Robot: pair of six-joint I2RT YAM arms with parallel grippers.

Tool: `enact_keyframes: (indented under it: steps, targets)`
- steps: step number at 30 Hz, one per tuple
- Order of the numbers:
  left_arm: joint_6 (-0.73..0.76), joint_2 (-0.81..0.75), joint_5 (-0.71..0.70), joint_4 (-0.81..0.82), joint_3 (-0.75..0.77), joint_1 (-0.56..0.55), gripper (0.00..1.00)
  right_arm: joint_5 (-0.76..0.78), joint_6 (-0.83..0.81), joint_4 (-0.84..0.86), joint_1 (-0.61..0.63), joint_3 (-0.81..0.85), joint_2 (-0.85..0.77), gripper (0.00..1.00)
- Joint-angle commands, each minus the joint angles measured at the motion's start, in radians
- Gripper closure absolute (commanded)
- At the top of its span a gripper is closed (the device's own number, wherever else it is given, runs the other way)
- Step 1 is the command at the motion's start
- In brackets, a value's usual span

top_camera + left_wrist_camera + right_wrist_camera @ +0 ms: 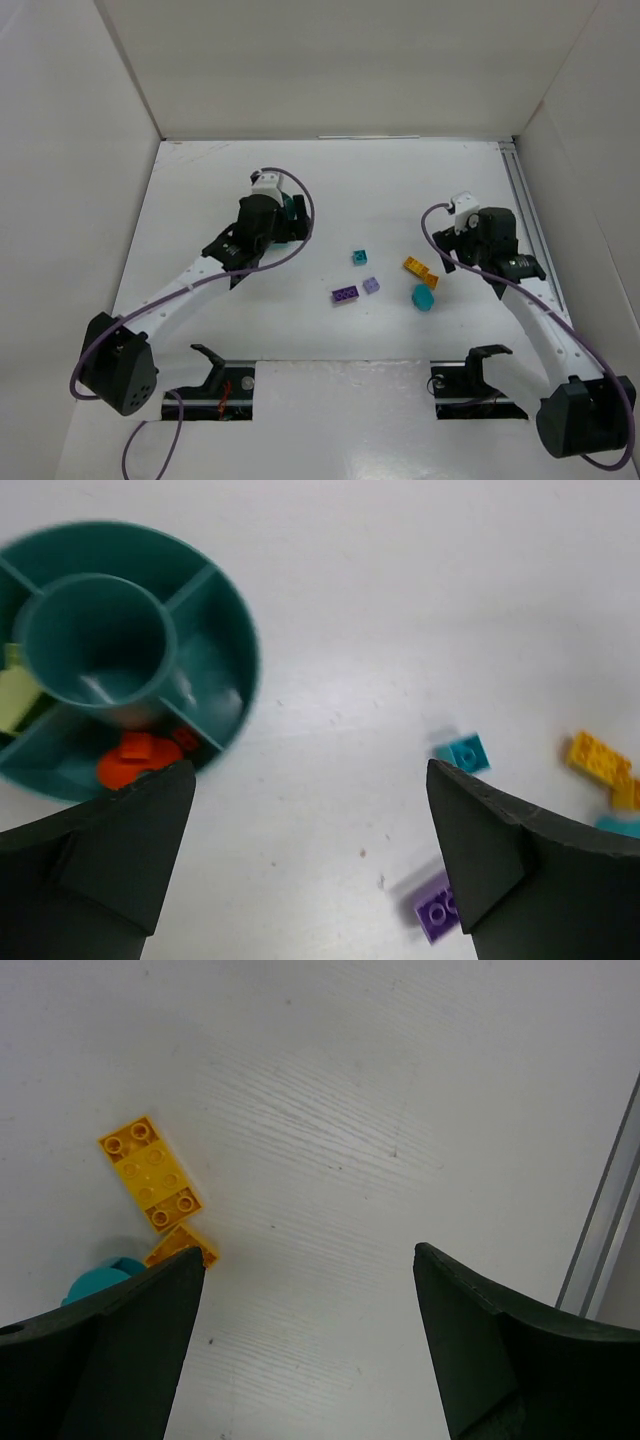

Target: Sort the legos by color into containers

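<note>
"Teal dish (293, 207), overhead?"
"Under the left gripper (290, 228). Several legos (371, 285) loose off to its right."
"Left wrist?"
"Fingers spread wide, nothing held. Dish sits ahead-left; orange pieces (140, 758) are already in one compartment."
"Right wrist?"
"Right gripper (310, 1345) agape, empty. Yellow brick (150, 1172) ahead-left. Most sorting is probably left."
</note>
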Motion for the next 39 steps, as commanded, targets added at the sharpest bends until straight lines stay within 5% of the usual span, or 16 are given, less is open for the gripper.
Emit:
enact_keyframes:
  steps: [1, 11, 21, 35, 39]
  targets:
    - [0.081, 0.000, 0.155, 0.028, -0.034, -0.069, 0.00, 0.034, 0.009, 0.027, 0.072, 0.009, -0.019, 0.10]
    - [0.101, 0.154, 0.145, 0.088, -0.105, -0.440, 0.00, 0.111, 0.014, -0.039, 0.194, 0.071, 0.153, 0.10]
    - [0.165, 0.359, 0.099, 0.088, -0.035, -0.508, 0.03, 0.111, 0.005, -0.048, 0.204, 0.080, 0.122, 0.10]
    - [0.154, 0.447, 0.047, 0.007, 0.030, -0.526, 0.49, 0.111, 0.005, -0.048, 0.204, 0.071, 0.104, 0.10]
    - [0.145, 0.438, 0.038, -0.002, 0.030, -0.535, 0.55, 0.111, 0.005, -0.048, 0.204, 0.071, 0.095, 0.10]
